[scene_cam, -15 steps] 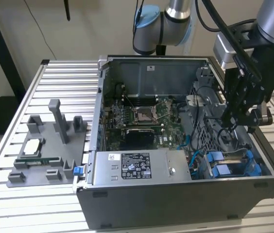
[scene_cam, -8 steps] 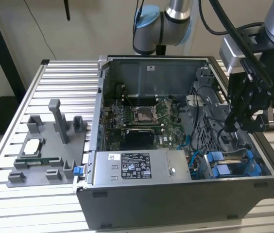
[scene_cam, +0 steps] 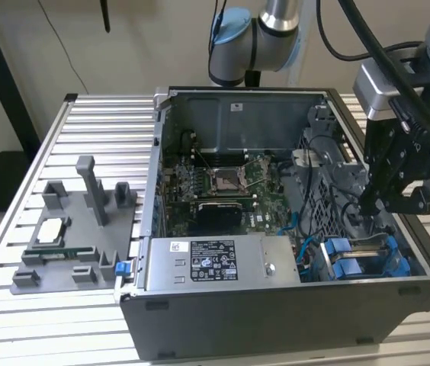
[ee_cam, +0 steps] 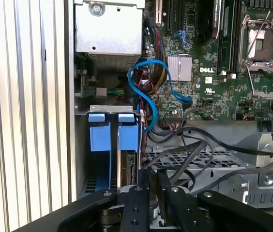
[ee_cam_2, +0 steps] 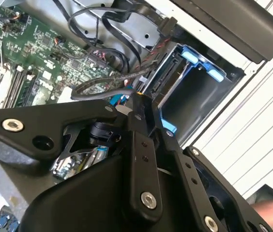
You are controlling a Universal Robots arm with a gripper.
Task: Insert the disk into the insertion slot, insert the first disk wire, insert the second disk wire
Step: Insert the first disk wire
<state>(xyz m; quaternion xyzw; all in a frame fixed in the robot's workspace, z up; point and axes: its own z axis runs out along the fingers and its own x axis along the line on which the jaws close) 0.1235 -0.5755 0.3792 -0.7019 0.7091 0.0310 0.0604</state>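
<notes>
The disk (ee_cam: 128,166) stands edge-on in its blue carrier (ee_cam: 128,137) inside the insertion slot of the grey drive cage (scene_cam: 335,200). In the second wrist view the disk's connector edge (ee_cam_2: 167,81) faces the case interior. My gripper (scene_cam: 369,206) hangs low inside the case, just beside that edge. Its fingers (ee_cam: 141,195) are pressed close together in both wrist views. Black disk wires (ee_cam: 175,157) run across the cage and end at the gripper (ee_cam: 154,186). The pinched plug itself is mostly hidden behind the fingers (ee_cam_2: 141,125).
The open computer case (scene_cam: 276,313) rests on a slatted metal table (scene_cam: 17,305). Inside it are the motherboard (scene_cam: 223,187), a labelled power-supply box (scene_cam: 215,263) and a blue cable (ee_cam: 148,94). A grey fixture with parts (scene_cam: 70,229) stands at the exterior view's left.
</notes>
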